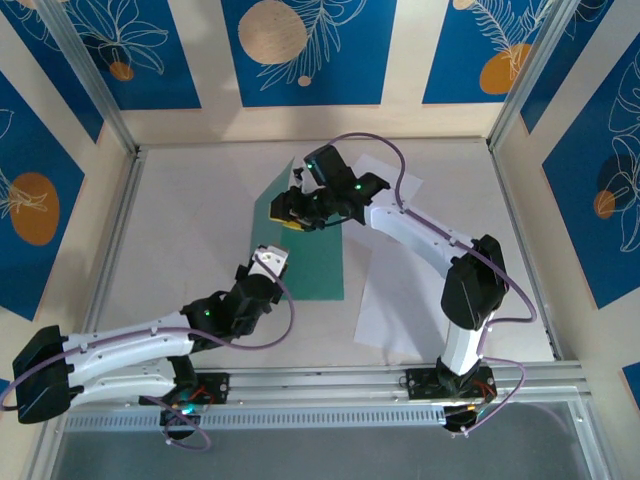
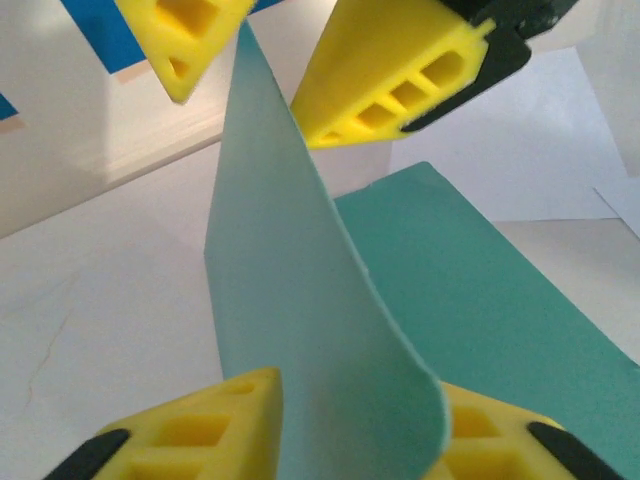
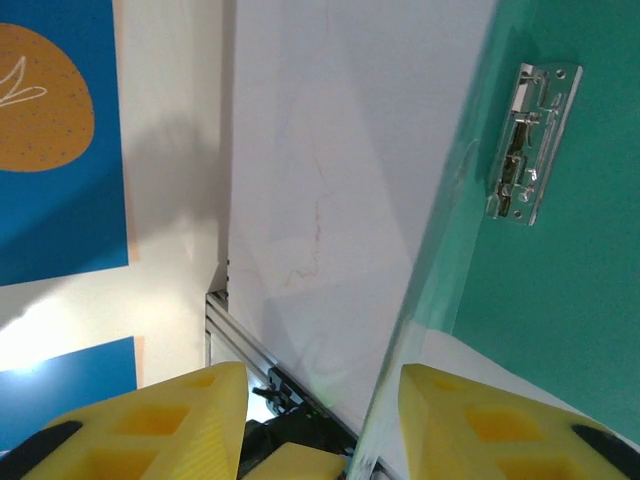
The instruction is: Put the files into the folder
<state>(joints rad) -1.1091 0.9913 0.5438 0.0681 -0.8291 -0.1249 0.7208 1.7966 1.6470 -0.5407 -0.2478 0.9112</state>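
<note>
The teal folder (image 1: 318, 262) lies mid-table with its cover (image 2: 300, 300) lifted upright. The right gripper (image 3: 322, 372) stands spread around the cover's far edge. The left gripper (image 2: 355, 390) brackets its near edge, but I cannot tell whether it pinches. The white files (image 1: 392, 300) lie to the folder's right.

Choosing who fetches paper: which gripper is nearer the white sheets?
Right. The right gripper sits at the folder's far end near the white sheets; the left gripper is across the folder.
</note>
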